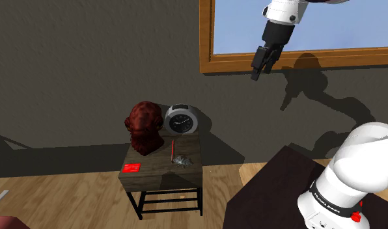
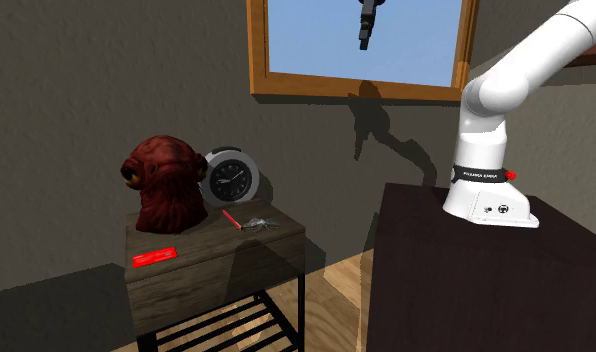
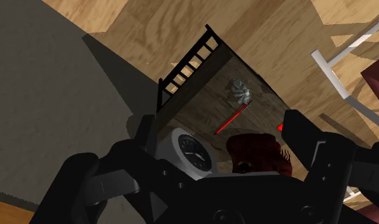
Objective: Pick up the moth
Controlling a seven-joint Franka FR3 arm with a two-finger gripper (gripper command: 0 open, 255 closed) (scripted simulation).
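Note:
The moth [image 1: 181, 159] is a small grey winged figure lying near the front corner of a small wooden side table [image 1: 157, 169], at the shoulder view's right. It also lies on the table [image 2: 216, 250] as the moth [image 2: 256, 223] beside a red stick. My gripper [image 1: 256, 73] hangs high in front of the window, far above the table and to the shoulder view's right of it. In the wrist view the gripper [image 3: 219, 124] is open, its fingers wide apart with nothing between them, and the moth [image 3: 240, 91] lies far below.
On the table stand a dark red creature bust [image 1: 144, 127] and a round clock [image 1: 182, 120], with a red stick [image 1: 171, 149] and a red card [image 1: 131, 168] lying flat. A wood-framed window [image 1: 207, 39] is on the wall. My dark stand [image 1: 271, 188] sits to the right.

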